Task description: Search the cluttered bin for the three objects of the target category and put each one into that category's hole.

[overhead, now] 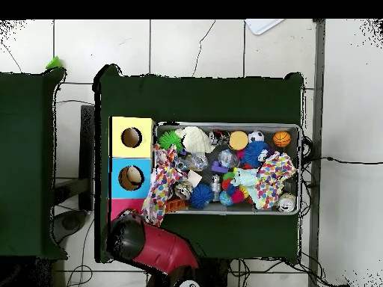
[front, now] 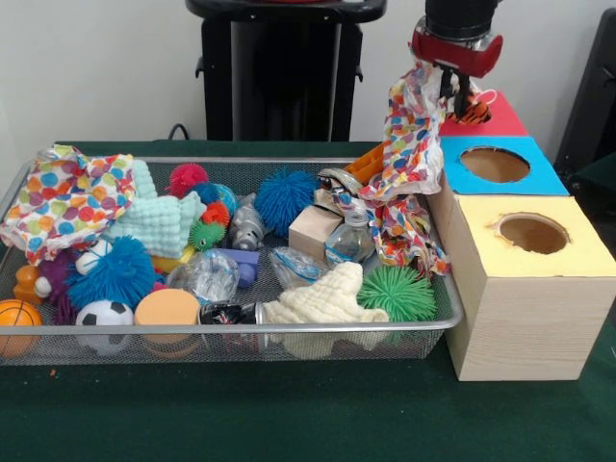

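- Green worktop (front: 289, 414) runs across the near edge, with the wire-mesh bin (front: 231, 342) sitting on it, packed full.
- Along the bin's near rim, left to right: an orange ball (front: 17, 318), a small soccer ball (front: 104, 314), an orange disc (front: 166, 308), a cream knitted cloth (front: 322, 298) and a green spiky ball (front: 397, 292).
- Just behind those sit a blue spiky ball (front: 115, 274) and a crumpled clear plastic bag (front: 204, 274).
- At the bin's left, a polka-dot cloth (front: 63, 197) lies bunched, with a mint knitted cloth (front: 159, 219) beside it.
- Mid-bin there is a wooden block (front: 313, 231), a clear bottle (front: 348, 241), a second blue spiky ball (front: 285, 199) and a pink spiky ball (front: 186, 177) farther back.
- To the right of the bin stands the box row: yellow hole (front: 532, 233) nearest, blue hole (front: 495, 165) behind it, red hole (front: 478, 114) farthest.
- Up at the far right, the gripper (front: 452, 91) is clamped on a second polka-dot cloth (front: 409, 144), which hangs lifted beside the red hole, its tail trailing down into the bin's right end.
- From overhead, that lifted cloth (overhead: 159, 190) drapes along the bin's box-side edge.
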`<state>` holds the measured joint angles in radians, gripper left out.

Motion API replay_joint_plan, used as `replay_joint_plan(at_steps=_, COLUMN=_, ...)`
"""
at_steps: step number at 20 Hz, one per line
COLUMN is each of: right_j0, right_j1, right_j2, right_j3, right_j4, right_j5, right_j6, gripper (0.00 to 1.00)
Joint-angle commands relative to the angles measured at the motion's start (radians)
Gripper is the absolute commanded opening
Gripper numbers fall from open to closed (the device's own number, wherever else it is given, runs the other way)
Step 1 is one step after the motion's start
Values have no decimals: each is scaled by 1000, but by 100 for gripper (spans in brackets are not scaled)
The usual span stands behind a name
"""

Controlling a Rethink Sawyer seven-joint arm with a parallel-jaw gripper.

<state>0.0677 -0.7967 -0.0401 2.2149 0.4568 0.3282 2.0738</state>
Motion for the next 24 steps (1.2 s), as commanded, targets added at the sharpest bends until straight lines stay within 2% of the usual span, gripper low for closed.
replay_joint_plan(at_steps=1, right_j0=-6, right_j1=386, right_j2=-24, right_j3=-132, right_j4=1, right_j5=-188, right_j6=191, gripper=0)
replay_joint_plan(at_steps=5, right_j0=31, right_j1=389, right_j2=-64, right_j3=-163, right_j4=-7, right_j5=-124, right_j6=212, gripper=0)
replay_joint_plan(at_steps=10, right_j0=141, right_j1=448, right_j2=-179, right_j3=-266, right_j4=-28, right_j5=-22, right_j6=263, gripper=0)
replay_joint_plan(at_steps=15, right_j0=159, right_j1=465, right_j2=-198, right_j3=-274, right_j4=-4, right_j5=-30, right_j6=294, gripper=0)
replay_joint_plan(at_steps=17, right_j0=151, right_j1=461, right_j2=-189, right_j3=-270, right_j4=-13, right_j5=-42, right_j6=274, gripper=0)
replay_joint_plan(at_steps=18, right_j0=164, right_j1=464, right_j2=-202, right_j3=-270, right_j4=-8, right_j5=-58, right_j6=294, gripper=100)
replay_joint_plan(at_steps=24, right_j0=126, right_j1=443, right_j2=-174, right_j3=-251, right_j4=-28, right_j5=-77, right_j6=233, gripper=100)
